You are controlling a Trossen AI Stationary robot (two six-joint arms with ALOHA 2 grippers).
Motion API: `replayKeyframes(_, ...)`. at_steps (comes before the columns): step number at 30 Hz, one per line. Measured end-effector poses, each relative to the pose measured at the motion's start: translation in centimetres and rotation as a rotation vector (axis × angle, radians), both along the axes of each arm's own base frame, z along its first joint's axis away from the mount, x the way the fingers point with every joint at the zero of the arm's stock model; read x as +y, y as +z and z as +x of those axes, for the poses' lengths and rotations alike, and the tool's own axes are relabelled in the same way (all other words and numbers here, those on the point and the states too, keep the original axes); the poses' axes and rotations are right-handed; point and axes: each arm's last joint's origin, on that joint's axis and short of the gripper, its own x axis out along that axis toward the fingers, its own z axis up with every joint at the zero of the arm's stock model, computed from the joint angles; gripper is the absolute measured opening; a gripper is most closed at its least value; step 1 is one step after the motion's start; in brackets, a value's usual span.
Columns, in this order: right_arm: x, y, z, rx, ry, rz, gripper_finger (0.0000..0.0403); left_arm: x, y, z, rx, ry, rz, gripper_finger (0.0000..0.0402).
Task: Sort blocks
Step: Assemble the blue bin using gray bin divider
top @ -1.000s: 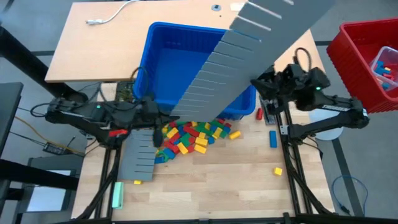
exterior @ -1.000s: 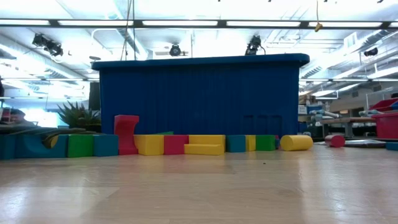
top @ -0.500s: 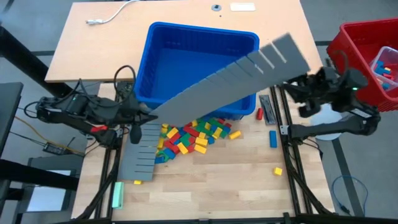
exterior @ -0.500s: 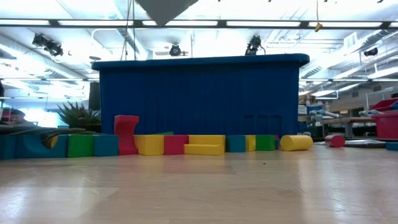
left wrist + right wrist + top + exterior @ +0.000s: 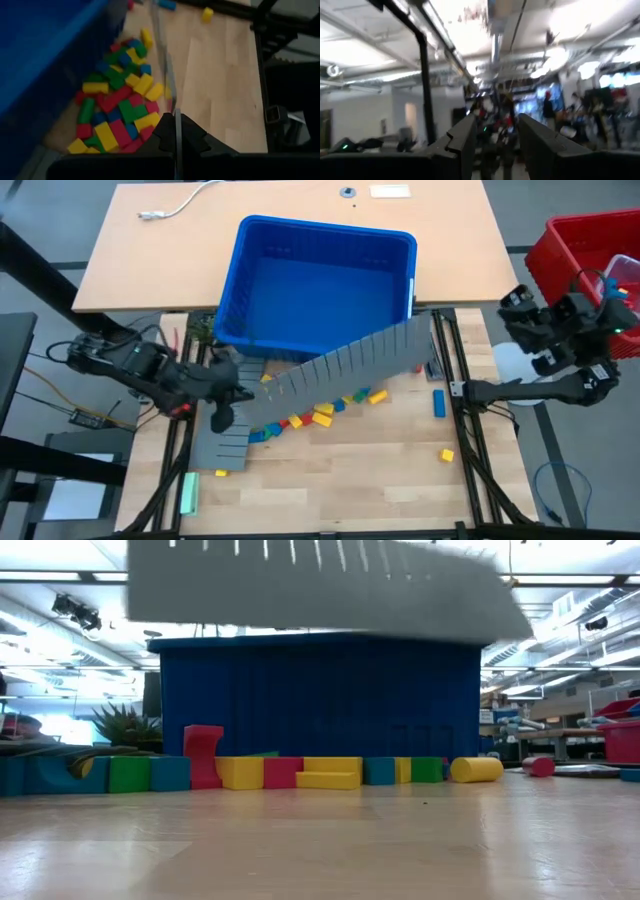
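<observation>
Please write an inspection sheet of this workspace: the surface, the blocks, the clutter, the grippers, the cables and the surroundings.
Surface: wooden table, mostly bare at the near side.
Job's things: blocks heaped beside the blue bin; a few strays lie apart.
Clutter: second grey panel flat on the table; pale green bar at the edge.
Grippers: left gripper shut on the long grey panel, which is tilted over the heap; right gripper empty, off the table's right side, fingers apart.
Cables: white cable on the far table.
Surroundings: red basket at right.
</observation>
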Motion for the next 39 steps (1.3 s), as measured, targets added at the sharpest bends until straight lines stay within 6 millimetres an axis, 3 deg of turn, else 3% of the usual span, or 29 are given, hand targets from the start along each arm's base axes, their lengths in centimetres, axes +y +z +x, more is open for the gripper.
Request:
replayKeyframes(7,-0.1,-1.4,2.7,0.217,0.059,0.033,0.0130,-1.9,-2.3,3.2,0.135,-0.047,0.022,0.0006)
replayKeyframes(12,-0.4,-3.2,5.4,0.463,0.086,0.061,0.0130,-2.9,-4.3,4.6,0.264,-0.069,0.037,0.0006)
replayKeyframes(19,-0.3,-7.2,8.9,0.942,0.194,0.103,0.0120,-3.1,-5.4,4.8,0.374,-0.057,0.057,0.0005)
replayKeyframes(29,0.5,-8.8,11.7,1.702,0.177,0.056,0.0100,-3.1,-5.4,4.7,0.381,-0.035,0.050,0.0007)
replayKeyframes(39,0.3,-12.1,13.2,1.854,0.093,-0.083,0.0107,-3.0,-5.4,4.7,0.377,-0.032,0.065,0.0008)
